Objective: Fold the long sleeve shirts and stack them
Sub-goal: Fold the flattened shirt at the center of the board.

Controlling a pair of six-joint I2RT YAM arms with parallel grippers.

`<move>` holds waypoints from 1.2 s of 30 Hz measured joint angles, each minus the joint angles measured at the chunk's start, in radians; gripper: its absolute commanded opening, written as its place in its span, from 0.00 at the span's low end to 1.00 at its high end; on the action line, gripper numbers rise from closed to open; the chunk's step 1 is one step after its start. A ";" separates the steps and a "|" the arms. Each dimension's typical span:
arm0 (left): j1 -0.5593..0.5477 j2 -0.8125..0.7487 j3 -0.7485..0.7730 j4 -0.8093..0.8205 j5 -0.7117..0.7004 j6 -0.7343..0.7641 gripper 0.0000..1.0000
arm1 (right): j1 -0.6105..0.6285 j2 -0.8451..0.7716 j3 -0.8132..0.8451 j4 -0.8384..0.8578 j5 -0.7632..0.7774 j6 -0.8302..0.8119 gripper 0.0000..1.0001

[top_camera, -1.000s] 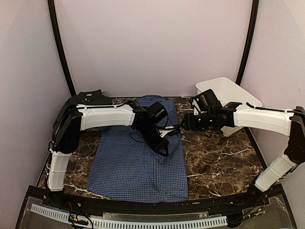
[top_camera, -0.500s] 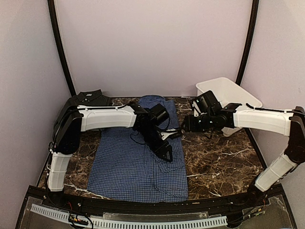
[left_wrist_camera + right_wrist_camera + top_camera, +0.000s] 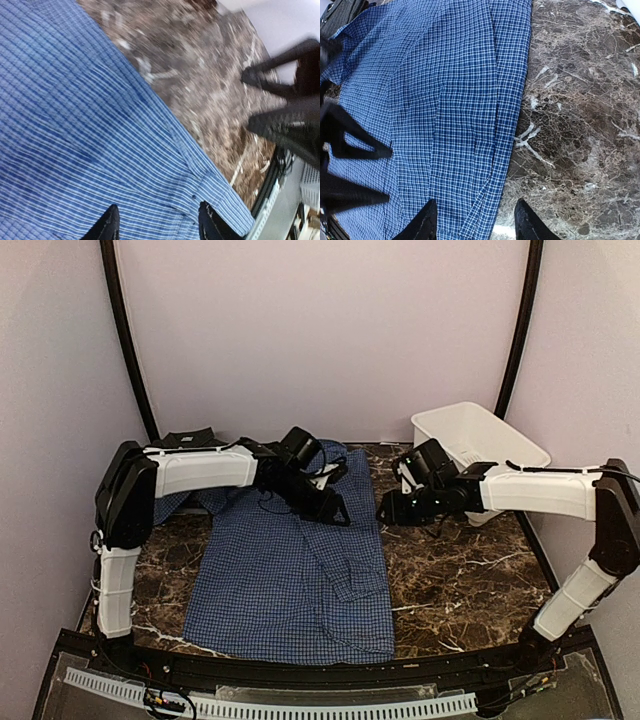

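The job looks to be in its middle part. A blue cotton button-up shirt with a fine white check (image 3: pixel 270 590) lies spread flat on the dark brown marble-patterned table (image 3: pixel 460 570). What seems to be one sleeve is laid in over its body, with the buttoned cuff showing close under the left gripper (image 3: pixel 159 225) in the left wrist view. The body is not yet folded up into a packet, and I judge the other sleeve also needs bringing in. A dark, blackish checked shirt (image 3: pixel 185 443) lies folded in a flat packet behind the left arm, and nothing is stacked. No third shirt can be made out. The white plastic basket (image 3: pixel 470 425) stands behind the right arm. The left arm reaches out long and low across the table, its gripper over the upper part of the blue shirt. Its jaws stand moderately apart with only cloth below them and nothing pinched between. The right arm stretches inward from its side, and the right gripper (image 3: pixel 474 222) hovers over the shirt's right-hand edge, one finger above cloth and the other above bare marble. Its jaws are likewise parted and empty. The two grippers are near each other but apart.
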 measured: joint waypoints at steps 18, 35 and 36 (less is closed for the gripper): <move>0.194 0.206 0.112 0.227 -0.180 -0.202 0.42 | 0.009 0.181 0.134 0.080 -0.146 -0.008 0.45; 0.194 0.270 0.166 0.230 -0.261 -0.257 0.42 | 0.087 0.344 0.063 0.183 -0.230 0.003 0.43; 0.192 0.270 0.166 0.231 -0.263 -0.265 0.42 | 0.085 0.341 0.041 0.206 -0.230 0.003 0.43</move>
